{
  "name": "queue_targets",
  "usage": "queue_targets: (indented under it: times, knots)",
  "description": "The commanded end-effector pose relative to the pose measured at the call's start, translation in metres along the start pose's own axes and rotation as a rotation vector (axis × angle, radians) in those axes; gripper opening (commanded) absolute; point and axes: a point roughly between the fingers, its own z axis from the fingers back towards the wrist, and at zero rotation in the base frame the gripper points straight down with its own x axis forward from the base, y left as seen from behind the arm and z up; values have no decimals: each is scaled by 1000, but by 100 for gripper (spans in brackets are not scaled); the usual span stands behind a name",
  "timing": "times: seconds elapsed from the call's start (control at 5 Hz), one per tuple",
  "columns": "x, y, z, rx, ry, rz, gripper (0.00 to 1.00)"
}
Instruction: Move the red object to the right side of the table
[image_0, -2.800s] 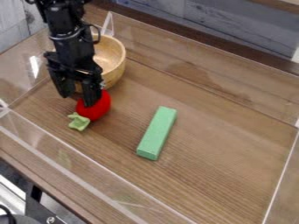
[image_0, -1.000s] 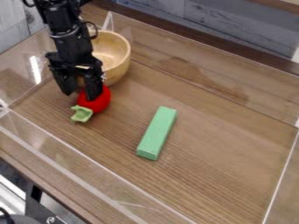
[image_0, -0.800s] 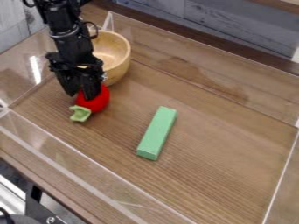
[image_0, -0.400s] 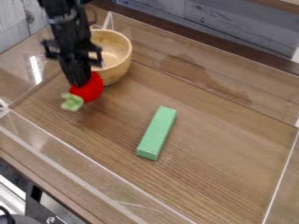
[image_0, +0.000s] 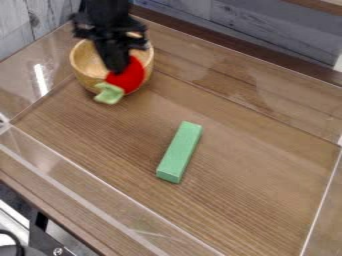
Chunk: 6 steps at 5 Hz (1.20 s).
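The red object, a small strawberry-like toy with a light green stem hanging at its lower left, is lifted off the table in front of the wooden bowl. My gripper reaches down from above and is shut on the toy's top. The image is blurred around the arm, so the fingertips are hard to separate from the toy.
A long green block lies on the tabletop right of centre. Low transparent acrylic walls border the table. The wooden bowl stands at the back left, right behind the held toy.
The gripper closed on the red toy where it lay on the table, then lifted it and carried it up and to the right, in front of the bowl.
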Motion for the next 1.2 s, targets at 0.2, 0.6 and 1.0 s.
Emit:
queue_targets:
  times: [0.2,0.6,1.0]
  knots:
    - [2,-75,-4,-4,-28,-106,0]
    - [4,-143,-24,-12,-3,-188,0]
    - [3,-173,-42,-3,24,-236,0]
